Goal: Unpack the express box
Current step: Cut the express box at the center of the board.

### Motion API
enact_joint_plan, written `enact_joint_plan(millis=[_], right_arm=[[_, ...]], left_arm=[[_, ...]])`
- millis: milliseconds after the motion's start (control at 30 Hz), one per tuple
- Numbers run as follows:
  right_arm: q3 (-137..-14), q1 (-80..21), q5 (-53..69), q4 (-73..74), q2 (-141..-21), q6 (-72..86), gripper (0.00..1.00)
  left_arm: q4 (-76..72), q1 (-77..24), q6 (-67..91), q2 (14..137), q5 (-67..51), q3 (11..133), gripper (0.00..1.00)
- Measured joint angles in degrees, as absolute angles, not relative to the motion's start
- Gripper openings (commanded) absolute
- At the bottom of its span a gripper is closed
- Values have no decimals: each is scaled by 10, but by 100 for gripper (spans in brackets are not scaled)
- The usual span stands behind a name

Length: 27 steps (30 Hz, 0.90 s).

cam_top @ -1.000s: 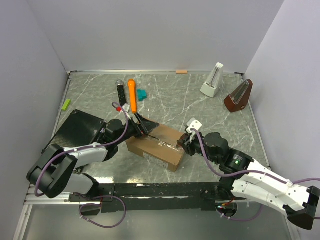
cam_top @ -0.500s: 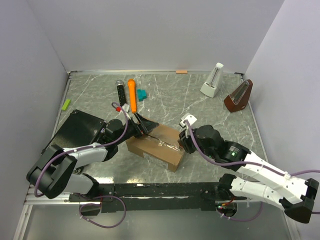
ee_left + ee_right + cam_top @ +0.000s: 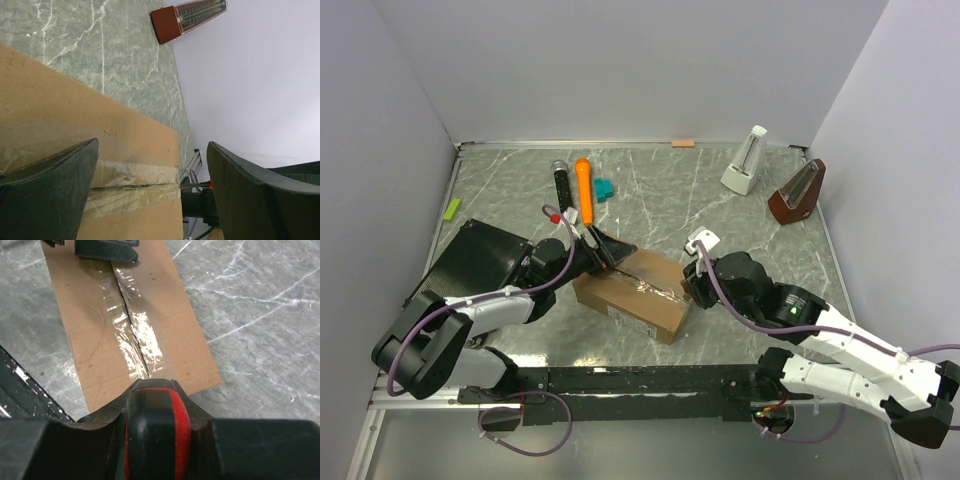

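I'm bringing the right hand [image 3: 687,282], clenching a red tool [image 3: 157,432], in to the box's [image 3: 638,306] end for slitting the tape [image 3: 134,335]; left hand [image 3: 152,150] is staying released.

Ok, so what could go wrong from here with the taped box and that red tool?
1. The left claw stands open over the express box without clamping it, so a push from the far end may slide the box.
2. The right claw holds a red and black tool at the end of the taped seam. It could wander off the seam or dig into unseen contents.
3. Running along the seam would take the tool toward the left claw's fingers.
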<state>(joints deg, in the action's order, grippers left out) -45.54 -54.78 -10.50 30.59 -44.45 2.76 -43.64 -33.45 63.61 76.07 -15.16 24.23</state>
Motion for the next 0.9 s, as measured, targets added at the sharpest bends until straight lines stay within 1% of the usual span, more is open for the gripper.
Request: enact_joint_plan(millis=[200, 333, 433, 600, 733, 900], right_arm=[[-465, -548, -120, 391, -420, 16, 0], [-463, -548, -116, 381, -385, 7, 0], [-449, -548, -108, 331, -359, -6, 0], [-392, -548, -71, 185, -339, -42, 0], [-317, -548, -28, 71, -339, -70, 0], [-290, -548, 11, 3, -377, -88, 0]], left_arm=[[-435, -335, 635, 761, -152, 242, 94], [-435, -335, 635, 761, -152, 243, 94], [-435, -335, 635, 761, -152, 243, 94], [-435, -335, 634, 761, -153, 243, 94], [-437, -335, 632, 763, -156, 243, 94], [-439, -334, 632, 764, -159, 243, 94]])
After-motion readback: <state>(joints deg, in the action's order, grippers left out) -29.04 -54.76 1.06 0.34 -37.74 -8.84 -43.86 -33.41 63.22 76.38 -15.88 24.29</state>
